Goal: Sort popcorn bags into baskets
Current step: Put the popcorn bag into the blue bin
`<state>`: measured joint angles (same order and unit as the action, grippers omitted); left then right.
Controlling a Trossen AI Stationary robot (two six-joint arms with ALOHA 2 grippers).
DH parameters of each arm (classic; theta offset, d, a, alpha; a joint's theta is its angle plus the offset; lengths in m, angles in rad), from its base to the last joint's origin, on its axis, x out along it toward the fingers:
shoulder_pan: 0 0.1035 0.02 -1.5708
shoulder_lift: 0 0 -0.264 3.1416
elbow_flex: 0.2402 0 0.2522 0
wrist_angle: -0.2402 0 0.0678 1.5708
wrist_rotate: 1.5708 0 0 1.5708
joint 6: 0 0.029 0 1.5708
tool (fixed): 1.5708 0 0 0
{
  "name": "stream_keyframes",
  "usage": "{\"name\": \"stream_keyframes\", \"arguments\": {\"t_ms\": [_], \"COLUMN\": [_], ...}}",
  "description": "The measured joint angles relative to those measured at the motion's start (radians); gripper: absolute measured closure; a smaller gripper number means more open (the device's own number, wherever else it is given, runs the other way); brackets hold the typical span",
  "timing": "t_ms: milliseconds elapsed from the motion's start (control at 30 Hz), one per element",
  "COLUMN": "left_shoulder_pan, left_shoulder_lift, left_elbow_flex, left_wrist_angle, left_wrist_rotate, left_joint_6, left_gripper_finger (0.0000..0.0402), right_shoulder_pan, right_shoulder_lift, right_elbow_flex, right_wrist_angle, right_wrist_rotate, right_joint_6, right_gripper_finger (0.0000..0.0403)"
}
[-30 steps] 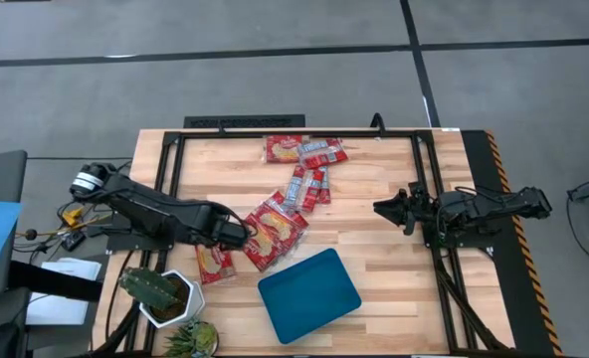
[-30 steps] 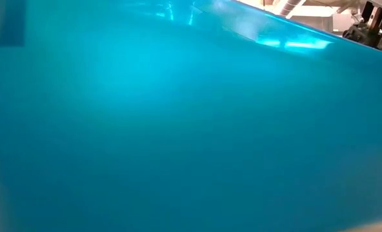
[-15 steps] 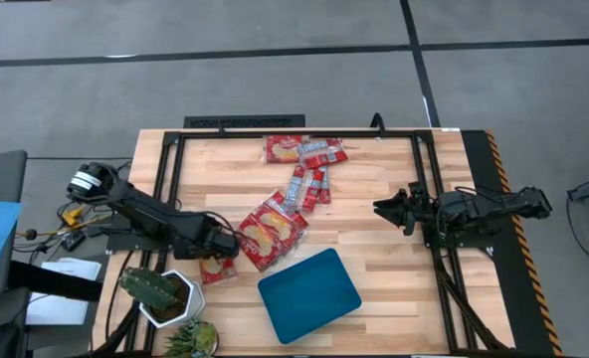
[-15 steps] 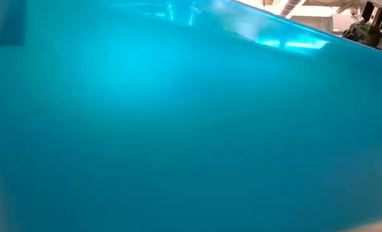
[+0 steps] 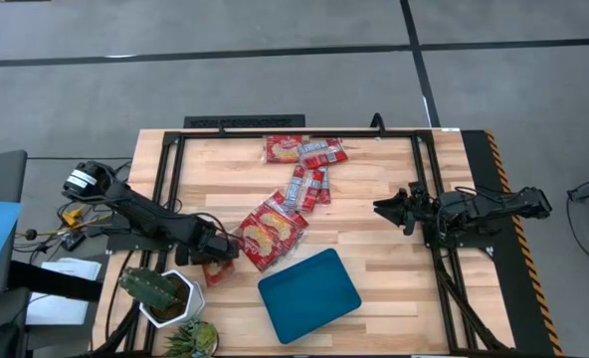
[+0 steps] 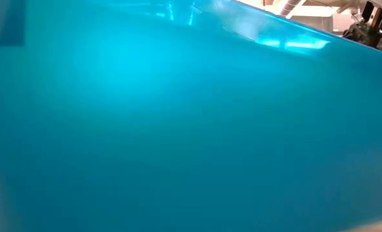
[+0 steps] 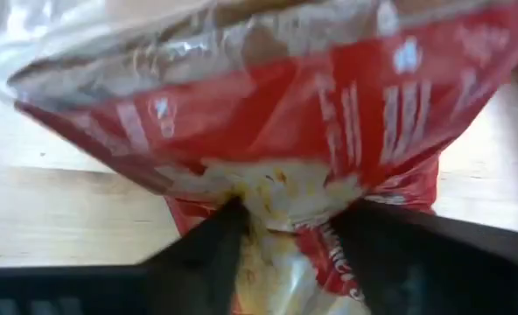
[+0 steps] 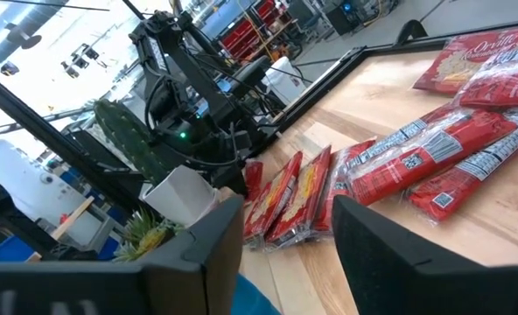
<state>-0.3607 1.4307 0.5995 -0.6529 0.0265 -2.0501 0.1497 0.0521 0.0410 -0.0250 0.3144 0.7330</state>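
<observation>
Several red popcorn packets lie flat on the wooden table: a wide pair (image 5: 272, 231) near the middle, narrow ones (image 5: 307, 186) beyond them, and more (image 5: 304, 151) at the far edge. The teal tray (image 5: 309, 295) sits near the front edge and fills the low view (image 6: 178, 129). My left gripper (image 5: 223, 249) is at the near left, closing on one wide packet (image 5: 215, 269). My right gripper (image 5: 382, 209) waits at the right, open and empty, pointing toward the packets (image 8: 434, 149). My left gripper (image 7: 298, 236) has the wide packet (image 7: 329, 114) between its two fingers, at one edge by the yellow picture (image 7: 276, 197). The plastic bunches up between the fingers (image 7: 211, 249). The rest of the packet fills the wrist view; whether it is clear of the table cannot be told.
A white pot with a cactus (image 5: 160, 295) stands just in front of my left gripper, and a second plant (image 5: 195, 338) stands at the front edge. A black frame (image 5: 170, 159) runs along the table's left, far and right sides.
My left gripper has drawn back from the wide pair toward the table's left and near edge, and now stands over the single wide packet near the cactus pot. My right arm has kept still.
</observation>
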Motion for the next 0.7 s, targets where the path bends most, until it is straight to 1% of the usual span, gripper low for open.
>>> {"name": "stream_keyframes", "arguments": {"t_ms": [100,133,167,300,400,467,567,700], "left_shoulder_pan": [-0.001,-0.001,-0.001,0.003,0.006,0.012,0.024,0.037], "left_shoulder_lift": [0.000,0.000,0.000,0.005,0.000,-0.005,-0.011,-0.012], "left_elbow_flex": [0.000,0.000,0.002,0.047,0.103,0.142,0.222,0.336], "left_wrist_angle": [-0.001,0.002,0.004,-0.022,-0.043,-0.056,-0.065,-0.150], "left_wrist_rotate": [-0.018,-0.023,-0.027,-0.066,-0.114,-0.128,-0.137,-0.172], "left_joint_6": [0.045,0.053,0.055,0.075,0.103,0.114,0.149,0.162], "left_gripper_finger": [0.0350,0.0373,0.0385,0.0389,0.0397,0.0397,0.0399,0.0400], "right_shoulder_pan": [-0.001,-0.002,-0.002,-0.002,-0.002,-0.002,-0.002,-0.002], "right_shoulder_lift": [0.000,0.000,0.000,0.000,0.000,0.000,0.000,0.000], "right_elbow_flex": [0.000,0.000,0.000,0.000,0.000,-0.001,-0.001,-0.001], "right_wrist_angle": [0.000,0.000,0.001,0.001,0.002,0.004,0.005,0.005], "right_wrist_rotate": [0.000,0.001,0.001,0.002,0.002,0.002,0.002,0.002], "right_joint_6": [0.000,0.000,0.000,0.000,-0.004,-0.008,-0.008,-0.009], "right_gripper_finger": [0.0213,0.0216,0.0218,0.0230,0.0238,0.0242,0.0249,0.0255]}}
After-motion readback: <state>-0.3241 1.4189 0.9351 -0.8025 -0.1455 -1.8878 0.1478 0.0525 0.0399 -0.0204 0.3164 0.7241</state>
